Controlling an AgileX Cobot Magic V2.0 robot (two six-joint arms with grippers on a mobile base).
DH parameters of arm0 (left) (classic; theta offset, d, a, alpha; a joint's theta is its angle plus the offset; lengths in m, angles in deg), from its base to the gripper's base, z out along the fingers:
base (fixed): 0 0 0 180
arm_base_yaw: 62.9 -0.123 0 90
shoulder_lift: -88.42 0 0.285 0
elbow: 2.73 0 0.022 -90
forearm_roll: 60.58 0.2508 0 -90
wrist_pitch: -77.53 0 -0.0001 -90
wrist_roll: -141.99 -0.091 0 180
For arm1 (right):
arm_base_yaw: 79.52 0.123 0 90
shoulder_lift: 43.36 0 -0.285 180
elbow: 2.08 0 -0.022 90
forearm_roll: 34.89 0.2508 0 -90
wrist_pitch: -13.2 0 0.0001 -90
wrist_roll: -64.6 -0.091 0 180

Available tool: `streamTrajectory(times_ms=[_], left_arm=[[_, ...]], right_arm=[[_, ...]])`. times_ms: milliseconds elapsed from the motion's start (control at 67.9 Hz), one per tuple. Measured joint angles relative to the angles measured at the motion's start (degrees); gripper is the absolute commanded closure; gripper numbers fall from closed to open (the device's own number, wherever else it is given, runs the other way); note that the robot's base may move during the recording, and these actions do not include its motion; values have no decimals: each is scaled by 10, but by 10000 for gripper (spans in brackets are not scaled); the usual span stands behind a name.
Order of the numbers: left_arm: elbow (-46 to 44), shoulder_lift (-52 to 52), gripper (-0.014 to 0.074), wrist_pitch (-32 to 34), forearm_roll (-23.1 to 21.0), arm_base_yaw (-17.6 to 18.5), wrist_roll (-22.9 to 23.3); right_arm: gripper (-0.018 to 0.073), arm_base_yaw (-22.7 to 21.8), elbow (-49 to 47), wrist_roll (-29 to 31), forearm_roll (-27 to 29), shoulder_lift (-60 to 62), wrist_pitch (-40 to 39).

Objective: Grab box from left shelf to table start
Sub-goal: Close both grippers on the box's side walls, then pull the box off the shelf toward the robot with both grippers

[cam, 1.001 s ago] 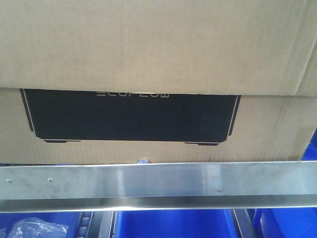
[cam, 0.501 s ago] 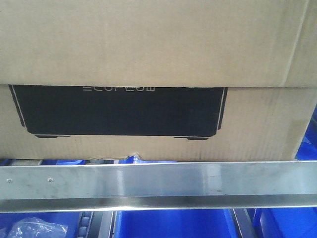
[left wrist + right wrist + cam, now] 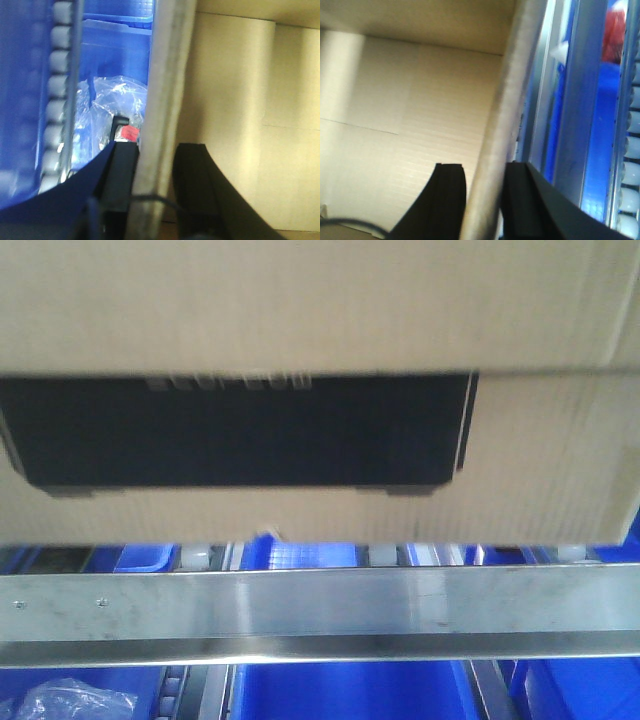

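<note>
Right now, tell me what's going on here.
Both arms are holding the cardboard box. The left fingers and right fingers each clamp a box wall from both sides. In the front view, the box hangs just above the shelf's steel rail, with blue bins showing in the gap.
</note>
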Motion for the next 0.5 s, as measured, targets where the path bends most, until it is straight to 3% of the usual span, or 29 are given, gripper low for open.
streamTrajectory(times_ms=[501], left_arm=[[190,-252,688,27,14,-3,12]], right_arm=[[502,51,170,-2,5,182,-43]])
